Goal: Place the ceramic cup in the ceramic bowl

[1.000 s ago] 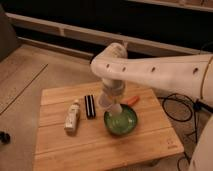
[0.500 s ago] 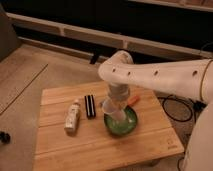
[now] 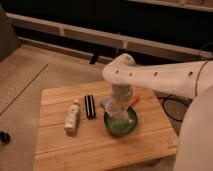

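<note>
The ceramic bowl (image 3: 121, 125), green inside with a dark rim, sits on the wooden table (image 3: 75, 147), right of centre. My gripper (image 3: 119, 106) hangs from the white arm (image 3: 160, 77) that reaches in from the right, directly above the bowl. It is shut on the small pale ceramic cup (image 3: 114, 111). The cup hangs at the bowl's left inner side, its base low over the green inside. I cannot tell whether the cup touches the bowl.
A slim white bottle (image 3: 73, 116) lies left of the bowl, with a black rectangular object (image 3: 90, 106) between them. An orange item (image 3: 134, 100) and a bluish item (image 3: 104, 103) lie behind the bowl. Dark shelving runs along the back. A cable (image 3: 172, 105) lies right of the table.
The arm has moved a little to the right over the bowl and come lower, carrying the cup down into the bowl's opening.
</note>
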Tool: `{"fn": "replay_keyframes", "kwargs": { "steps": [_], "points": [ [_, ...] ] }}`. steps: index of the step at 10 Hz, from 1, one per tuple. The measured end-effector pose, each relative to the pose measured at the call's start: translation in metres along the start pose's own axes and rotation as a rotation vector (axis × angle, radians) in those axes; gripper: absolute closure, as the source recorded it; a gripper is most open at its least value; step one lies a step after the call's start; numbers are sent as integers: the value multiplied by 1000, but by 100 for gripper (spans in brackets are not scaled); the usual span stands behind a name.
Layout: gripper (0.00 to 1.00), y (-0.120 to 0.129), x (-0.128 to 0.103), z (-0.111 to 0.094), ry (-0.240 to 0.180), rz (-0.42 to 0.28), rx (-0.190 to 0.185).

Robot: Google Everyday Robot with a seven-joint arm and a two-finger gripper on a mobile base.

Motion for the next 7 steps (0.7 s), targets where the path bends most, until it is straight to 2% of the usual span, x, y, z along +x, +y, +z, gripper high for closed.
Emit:
{"fn": "replay_keyframes", "kwargs": {
  "steps": [1,3,6,7],
  "points": [
    [100,7,-6,3,-9,-9,-25],
    [99,15,-7,7,-9,-25,-45],
    [71,15,6,16,3,-52,-60],
    [61,11,9,19,6,-55,-52]
  ]
}}
